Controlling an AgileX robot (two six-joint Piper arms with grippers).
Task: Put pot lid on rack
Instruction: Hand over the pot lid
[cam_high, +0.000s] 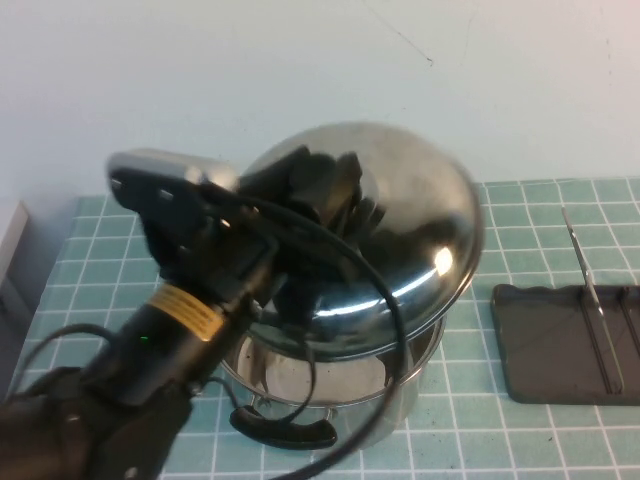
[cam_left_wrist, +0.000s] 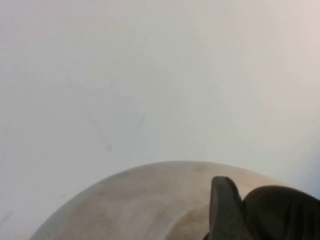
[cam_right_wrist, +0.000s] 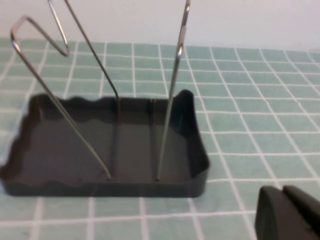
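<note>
Above pot: pot lid in left gripper.

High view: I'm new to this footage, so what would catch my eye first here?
The shiny pot lid, lifted and tilted above the open steel pot at centre, held at its knob by the left gripper. To the right on the green checked mat sits the dark rack with thin wire dividers, nothing in it. The right gripper shows only in its wrist view, near the rack.
</note>
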